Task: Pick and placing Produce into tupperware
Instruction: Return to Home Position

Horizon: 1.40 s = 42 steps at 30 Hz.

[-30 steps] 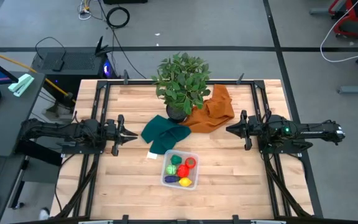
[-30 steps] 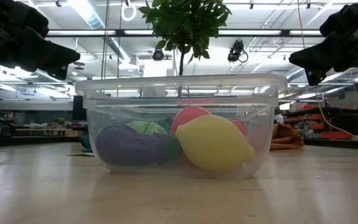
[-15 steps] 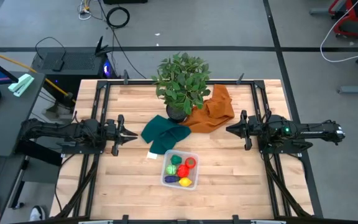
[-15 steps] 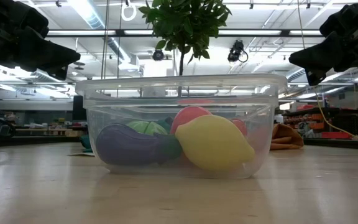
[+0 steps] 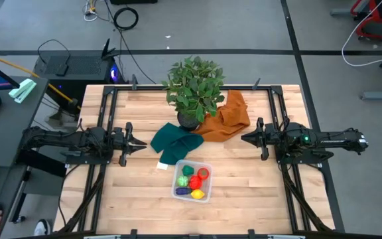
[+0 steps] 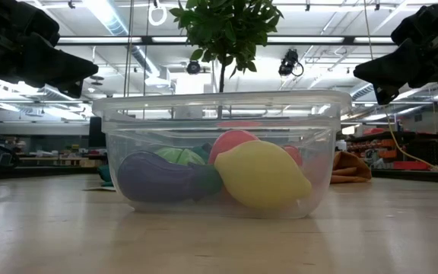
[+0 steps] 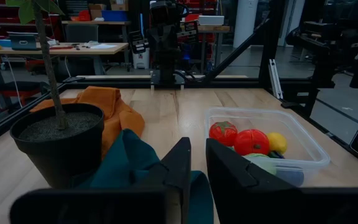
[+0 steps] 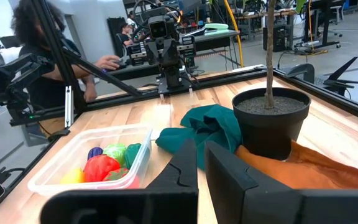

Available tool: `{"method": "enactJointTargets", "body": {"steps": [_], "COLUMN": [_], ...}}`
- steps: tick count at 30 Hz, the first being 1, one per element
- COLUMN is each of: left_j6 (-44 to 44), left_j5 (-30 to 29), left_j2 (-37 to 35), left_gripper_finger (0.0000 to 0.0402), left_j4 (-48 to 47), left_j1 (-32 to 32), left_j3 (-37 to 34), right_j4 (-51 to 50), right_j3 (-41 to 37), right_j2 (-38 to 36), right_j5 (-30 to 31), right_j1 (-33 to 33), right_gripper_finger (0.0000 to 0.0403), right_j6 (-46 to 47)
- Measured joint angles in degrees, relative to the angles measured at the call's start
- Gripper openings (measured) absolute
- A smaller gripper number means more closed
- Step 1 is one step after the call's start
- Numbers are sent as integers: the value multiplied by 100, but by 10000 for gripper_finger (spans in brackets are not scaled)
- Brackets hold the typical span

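The clear tupperware (image 5: pixel 208 166) stands on the wooden table near its near edge, midway between the arms. It holds produce: a yellow lemon (image 6: pixel 261 175), a purple eggplant (image 6: pixel 154 176), red tomatoes (image 7: pixel 236 138) and green pieces (image 8: pixel 114 152). My left gripper (image 5: pixel 143 143) hovers slightly open over the left half of the table, pointing toward the folded green cloth (image 5: pixel 174 143). My right gripper (image 5: pixel 244 138) hovers shut over the right half, pointing toward the orange cloth (image 5: pixel 229 118). Neither touches anything. In the wrist views the tupperware (image 7: pixel 303 134) (image 8: pixel 55 177) sits ahead and to one side of each gripper's fingers.
A potted plant (image 5: pixel 192 86) stands at the far middle, its black pot (image 7: pixel 55 140) on the table between the green and orange cloths. A small white scrap (image 5: pixel 162 166) lies beside the tupperware. Metal frames run along both table sides. A person (image 8: pixel 36 43) is beyond the left edge.
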Motion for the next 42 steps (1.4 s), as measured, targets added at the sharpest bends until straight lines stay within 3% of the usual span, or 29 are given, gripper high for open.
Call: {"method": "enactJointTargets", "body": {"steps": [42], "left_j6": [-2], "left_j5": [0], "left_j2": [-2], "left_gripper_finger": [54], "left_j4": [0], "left_j1": [0], "left_j3": [0], "right_j4": [0], "right_j3": [0], "right_j2": [1], "right_j5": [0], "right_j1": [1], "right_gripper_finger": [0], "right_j6": [2]}}
